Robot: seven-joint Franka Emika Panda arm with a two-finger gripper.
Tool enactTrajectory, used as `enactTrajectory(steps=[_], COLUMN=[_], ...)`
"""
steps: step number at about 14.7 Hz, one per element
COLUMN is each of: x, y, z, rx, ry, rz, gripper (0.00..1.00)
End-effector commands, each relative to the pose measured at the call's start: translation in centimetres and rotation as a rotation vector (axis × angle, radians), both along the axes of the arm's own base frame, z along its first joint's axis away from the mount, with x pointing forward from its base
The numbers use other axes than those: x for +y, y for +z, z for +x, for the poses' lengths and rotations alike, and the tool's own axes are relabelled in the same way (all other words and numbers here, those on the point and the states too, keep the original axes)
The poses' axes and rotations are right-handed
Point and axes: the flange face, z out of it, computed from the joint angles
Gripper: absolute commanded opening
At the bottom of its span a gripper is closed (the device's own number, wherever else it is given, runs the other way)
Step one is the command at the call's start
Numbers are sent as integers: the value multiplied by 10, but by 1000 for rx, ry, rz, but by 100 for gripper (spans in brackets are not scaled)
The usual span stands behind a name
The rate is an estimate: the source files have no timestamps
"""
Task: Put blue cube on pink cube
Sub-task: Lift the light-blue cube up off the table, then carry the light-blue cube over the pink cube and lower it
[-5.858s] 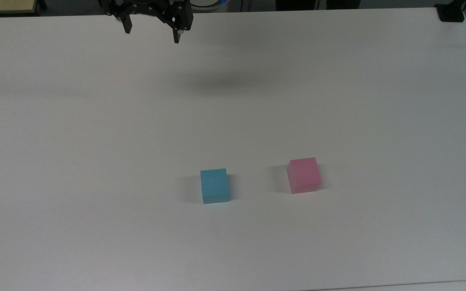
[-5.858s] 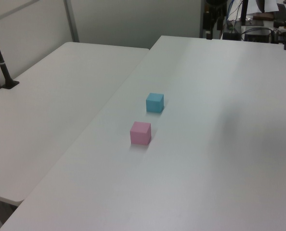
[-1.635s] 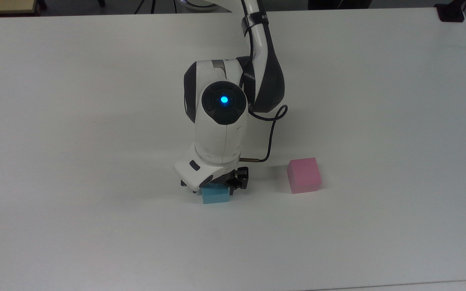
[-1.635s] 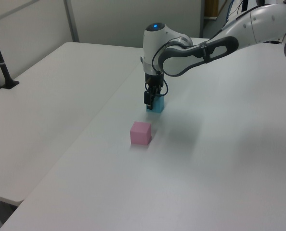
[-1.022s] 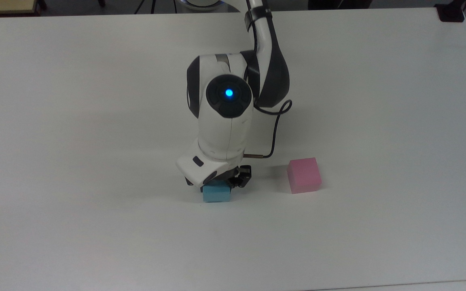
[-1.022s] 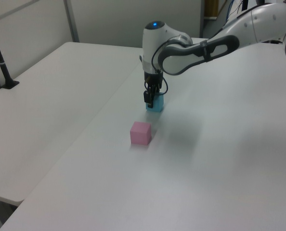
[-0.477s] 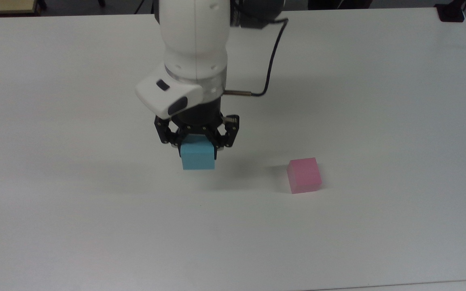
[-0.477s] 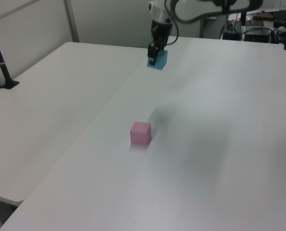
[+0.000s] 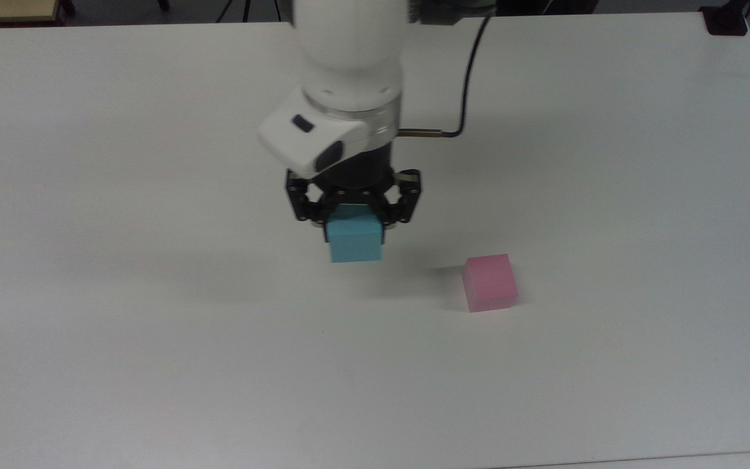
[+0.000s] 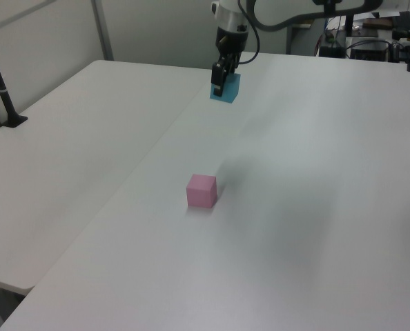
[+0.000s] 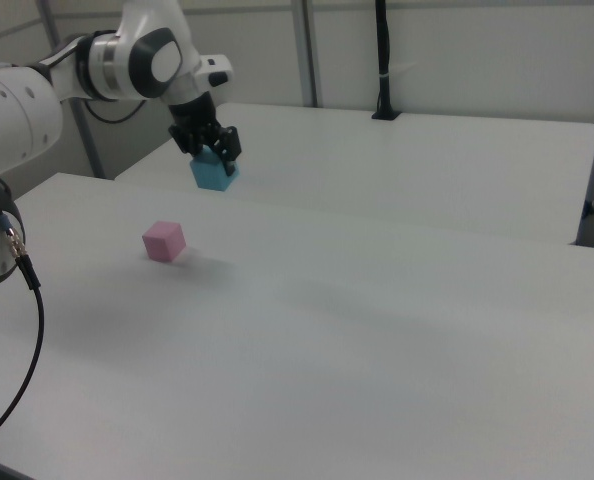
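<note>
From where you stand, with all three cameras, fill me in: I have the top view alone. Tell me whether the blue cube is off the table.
Observer: Yes. In the left view the blue cube hangs well above the table, shut in the gripper.
Operator: Confirm the pink cube sits flat.
Observer: In the right view the pink cube rests flat on the table, nothing touching it.
Operator: Report any overlap in height.
Observer: None; in the right view the blue cube's underside is clearly higher than the pink cube's top.

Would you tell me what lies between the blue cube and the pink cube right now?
Nothing: in the top view, just bare table separates the held blue cube from the pink cube.
</note>
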Motion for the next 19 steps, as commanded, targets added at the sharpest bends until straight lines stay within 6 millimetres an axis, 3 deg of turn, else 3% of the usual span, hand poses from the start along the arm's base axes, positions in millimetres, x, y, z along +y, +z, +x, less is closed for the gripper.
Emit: enactTrajectory(steps=[1, 4, 7, 9, 13, 19], x=[54, 97, 135, 149, 165, 174], y=[2, 0, -17, -25, -37, -95], z=[-15, -25, -27, -27, -25, -15], rx=[-1, -4, -22, -33, -49, -12], ry=[7, 21, 25, 19, 4, -3], rz=[9, 0, 6, 15, 28, 13], gripper=[54, 54, 54, 54, 56, 57])
